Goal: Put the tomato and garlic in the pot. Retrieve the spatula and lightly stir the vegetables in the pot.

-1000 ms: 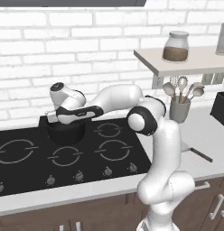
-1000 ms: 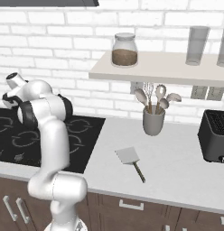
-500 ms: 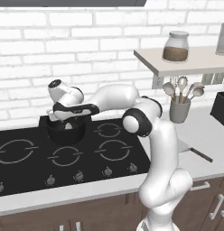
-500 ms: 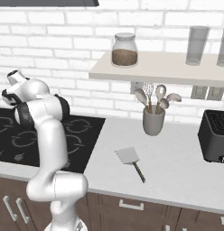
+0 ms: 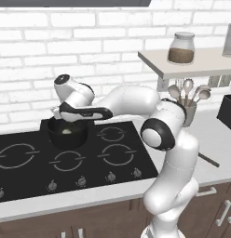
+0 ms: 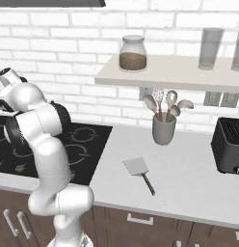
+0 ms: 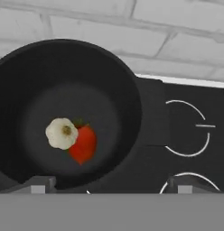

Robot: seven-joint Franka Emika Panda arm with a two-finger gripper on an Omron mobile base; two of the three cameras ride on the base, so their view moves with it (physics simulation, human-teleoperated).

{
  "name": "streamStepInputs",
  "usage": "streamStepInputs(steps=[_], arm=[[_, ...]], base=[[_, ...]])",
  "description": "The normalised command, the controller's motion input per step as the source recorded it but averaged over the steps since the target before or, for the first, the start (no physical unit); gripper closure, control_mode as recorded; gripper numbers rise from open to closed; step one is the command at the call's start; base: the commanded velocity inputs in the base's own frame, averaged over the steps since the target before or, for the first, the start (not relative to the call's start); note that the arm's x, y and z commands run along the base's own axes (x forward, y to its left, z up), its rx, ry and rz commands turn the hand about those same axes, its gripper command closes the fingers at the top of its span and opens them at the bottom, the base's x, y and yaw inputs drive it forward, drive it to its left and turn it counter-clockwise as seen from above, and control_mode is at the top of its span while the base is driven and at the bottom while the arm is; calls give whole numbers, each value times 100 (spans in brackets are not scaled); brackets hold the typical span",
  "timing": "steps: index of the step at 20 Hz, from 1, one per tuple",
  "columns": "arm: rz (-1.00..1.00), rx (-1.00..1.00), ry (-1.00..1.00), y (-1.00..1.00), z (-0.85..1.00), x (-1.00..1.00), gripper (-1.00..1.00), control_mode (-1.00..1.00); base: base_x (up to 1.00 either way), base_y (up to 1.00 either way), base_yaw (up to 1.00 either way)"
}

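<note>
The black pot (image 5: 67, 133) sits on the back-left burner of the hob (image 5: 112, 158), and the gripper (image 7: 109, 187) that stood half shut over it a second ago now hangs just above with its tips spread wide, holding nothing. On the pot's floor the garlic (image 7: 62, 133) lies against the tomato (image 7: 84, 144), touching as far as I can tell, so loading looks done. The spatula (image 6: 139, 171) lies flat on the counter, well apart from the pot, likely next.

A glossy white robot arm (image 5: 175, 153) of rounded, tube-like segments, with dark grey round joint caps and a dark band.
</note>
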Motion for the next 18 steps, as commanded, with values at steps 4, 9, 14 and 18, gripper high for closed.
streamStepInputs(steps=[4,9,14,18], arm=[[-1,22,-11,-76,48,-98,-100,-100],[-23,34,2,-99,39,-75,-100,-100],[-39,37,16,-100,31,-45,-100,-100],[-46,35,26,-100,23,-29,-100,-100]], base=[[0,0,0],[0,0,0],[0,0,0],[0,0,0]])
